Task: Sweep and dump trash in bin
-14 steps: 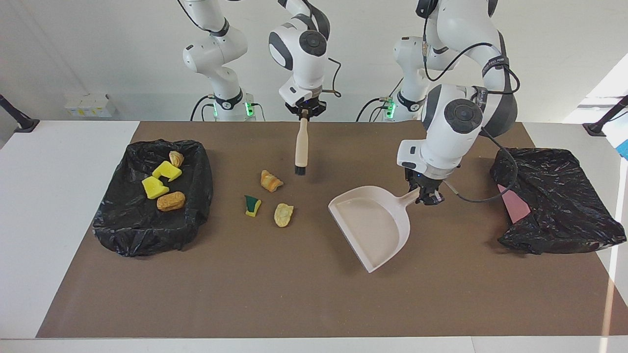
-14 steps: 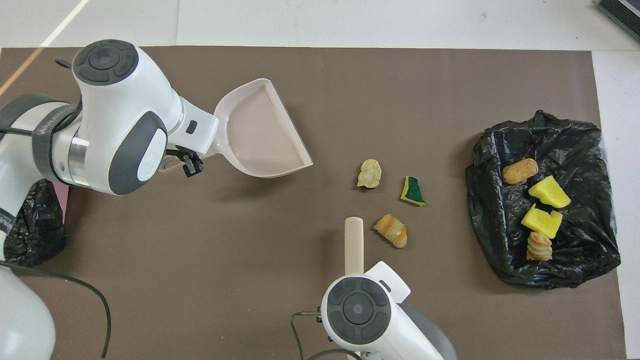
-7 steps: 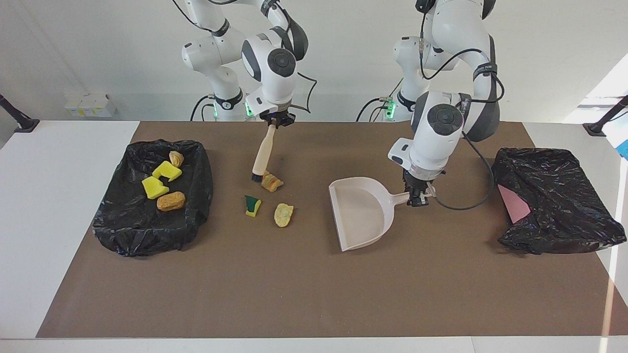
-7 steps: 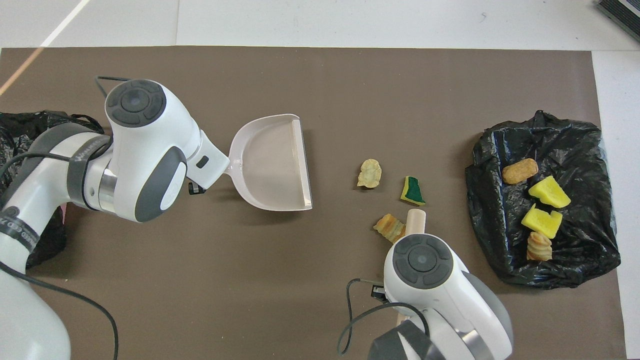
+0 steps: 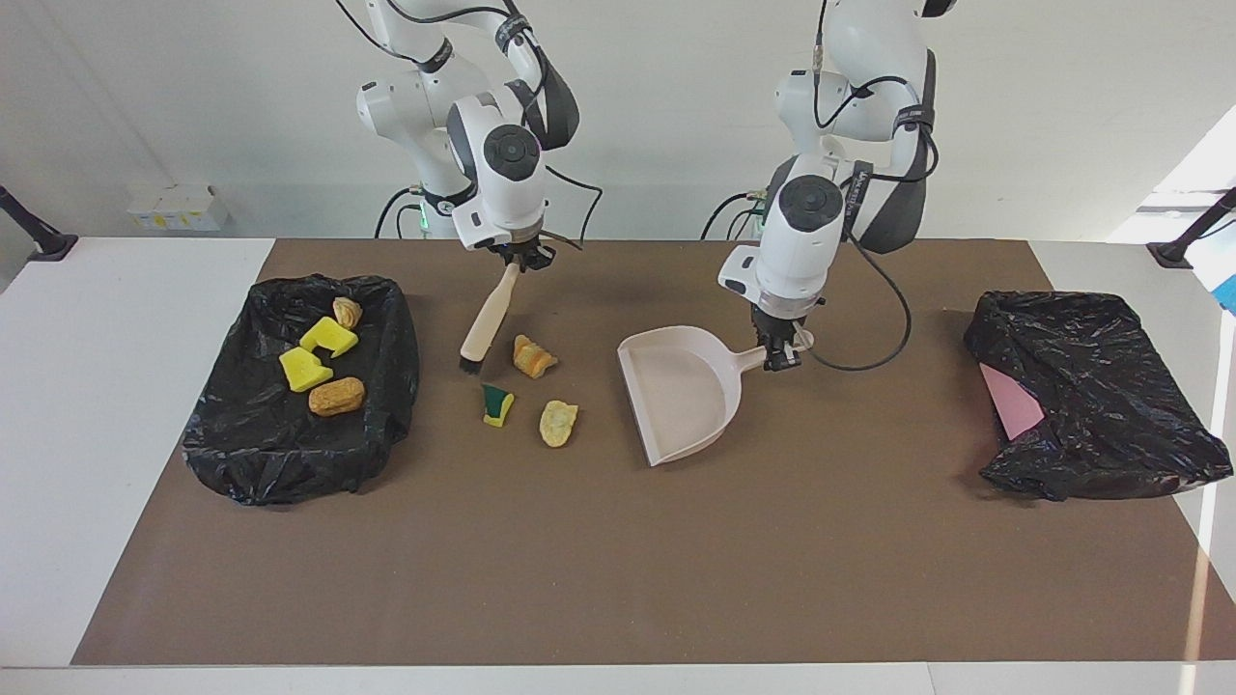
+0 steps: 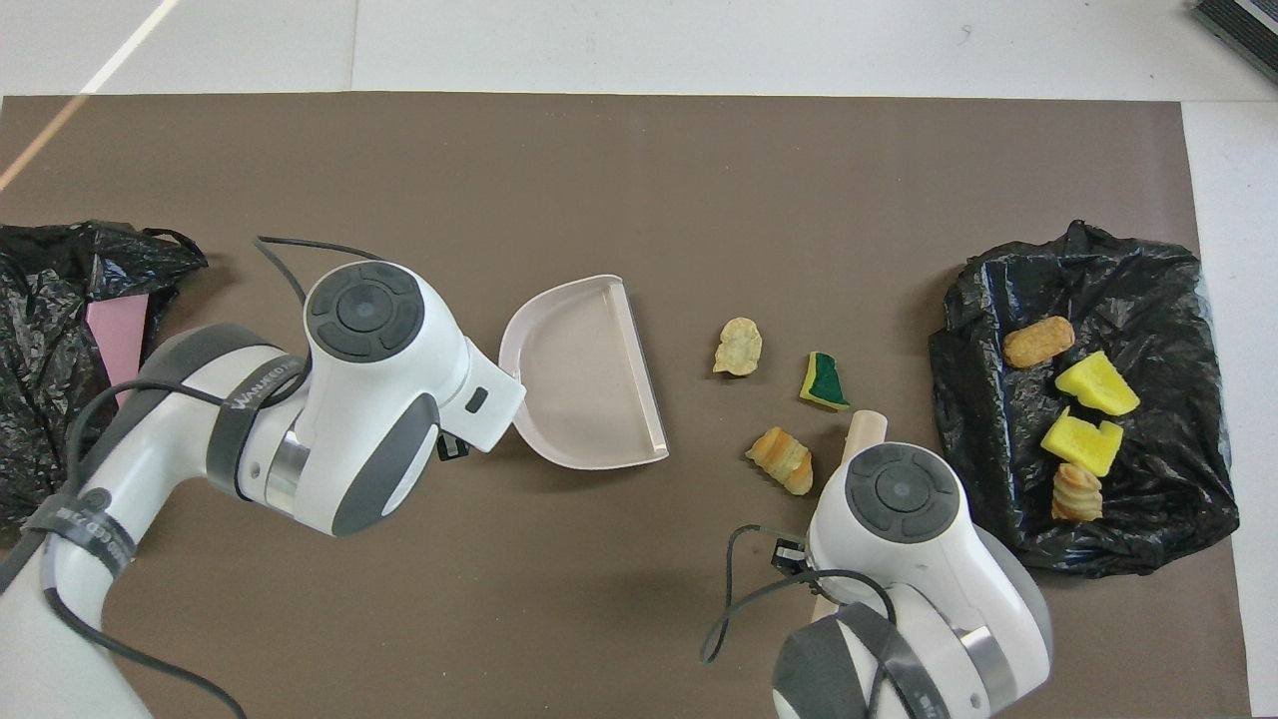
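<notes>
Three scraps of trash lie on the brown mat: a croissant-like chunk [image 5: 533,356] [image 6: 781,459], a green-and-yellow sponge piece [image 5: 497,404] [image 6: 825,381] and a tan chunk [image 5: 558,423] [image 6: 739,347]. My right gripper [image 5: 519,261] is shut on the wooden brush [image 5: 486,319], which slants down with its bristles beside the croissant-like chunk, toward the bin. In the overhead view only the brush's end [image 6: 865,431] shows past the arm. My left gripper [image 5: 780,352] is shut on the handle of the beige dustpan [image 5: 676,391] [image 6: 589,374]. The pan's open mouth faces the scraps.
The black-bag-lined bin [image 5: 251,463] [image 6: 1148,290] sits at the right arm's end of the table with several scraps inside. A second black bag [image 5: 1091,405] [image 6: 40,379] with something pink in it lies at the left arm's end.
The right gripper has swung the brush from the middle of the mat to the bin side of the croissant-like chunk. The left gripper has brought the dustpan closer to the scraps and turned it.
</notes>
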`<state>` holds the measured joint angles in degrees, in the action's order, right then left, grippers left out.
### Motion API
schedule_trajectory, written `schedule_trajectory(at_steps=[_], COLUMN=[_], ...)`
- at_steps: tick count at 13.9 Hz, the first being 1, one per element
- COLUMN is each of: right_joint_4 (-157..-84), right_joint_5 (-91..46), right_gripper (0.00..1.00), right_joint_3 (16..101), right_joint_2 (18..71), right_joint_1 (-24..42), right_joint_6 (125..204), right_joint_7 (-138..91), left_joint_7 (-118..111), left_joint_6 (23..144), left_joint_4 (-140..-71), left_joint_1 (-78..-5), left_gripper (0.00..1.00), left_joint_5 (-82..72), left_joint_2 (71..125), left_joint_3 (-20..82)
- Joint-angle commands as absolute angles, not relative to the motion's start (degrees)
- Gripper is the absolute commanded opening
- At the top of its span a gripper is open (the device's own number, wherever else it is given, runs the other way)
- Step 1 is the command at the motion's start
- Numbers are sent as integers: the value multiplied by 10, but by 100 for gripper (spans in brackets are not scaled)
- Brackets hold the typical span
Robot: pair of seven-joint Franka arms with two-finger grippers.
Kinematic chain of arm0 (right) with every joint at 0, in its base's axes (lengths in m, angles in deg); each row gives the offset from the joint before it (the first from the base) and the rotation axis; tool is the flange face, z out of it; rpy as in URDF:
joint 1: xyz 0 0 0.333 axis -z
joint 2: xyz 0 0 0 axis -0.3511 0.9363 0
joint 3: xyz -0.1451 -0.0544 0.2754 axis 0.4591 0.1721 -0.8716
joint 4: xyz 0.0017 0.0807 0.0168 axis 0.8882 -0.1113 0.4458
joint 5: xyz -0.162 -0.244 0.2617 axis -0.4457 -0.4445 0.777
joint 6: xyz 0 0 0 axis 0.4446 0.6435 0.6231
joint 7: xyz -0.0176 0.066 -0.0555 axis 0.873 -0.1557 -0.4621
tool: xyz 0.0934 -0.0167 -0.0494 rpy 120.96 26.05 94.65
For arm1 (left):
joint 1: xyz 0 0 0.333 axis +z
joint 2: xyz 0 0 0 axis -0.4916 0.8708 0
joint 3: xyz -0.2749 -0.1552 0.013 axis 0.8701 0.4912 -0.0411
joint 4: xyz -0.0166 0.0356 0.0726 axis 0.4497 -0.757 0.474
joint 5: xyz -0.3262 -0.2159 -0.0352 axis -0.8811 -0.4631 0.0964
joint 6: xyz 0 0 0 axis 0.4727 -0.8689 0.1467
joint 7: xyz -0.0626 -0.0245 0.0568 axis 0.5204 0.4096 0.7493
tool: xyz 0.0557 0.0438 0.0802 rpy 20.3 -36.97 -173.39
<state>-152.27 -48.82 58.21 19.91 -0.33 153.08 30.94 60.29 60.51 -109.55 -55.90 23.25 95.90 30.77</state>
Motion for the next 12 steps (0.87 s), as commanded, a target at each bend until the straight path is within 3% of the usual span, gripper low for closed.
schedule_trajectory(at_steps=[1,11,12], right_joint_4=[-1537,-1510,-1494], right_joint_5=[-464,-326,-325], right_gripper=[0,0,0], right_joint_3=[577,576,576], right_joint_2=[208,271,273], right_joint_1=[-4,-51,-80], right_joint_6=[1565,1648,1649], right_joint_7=[308,263,243], left_joint_7=[516,558,565], left_joint_6=[621,643,654], left_joint_4=[-1128,-1149,-1156], left_joint_1=[-598,-629,-628], left_gripper=[0,0,0], left_joint_5=[244,253,253], left_joint_2=[942,939,938], left_joint_3=[301,302,302])
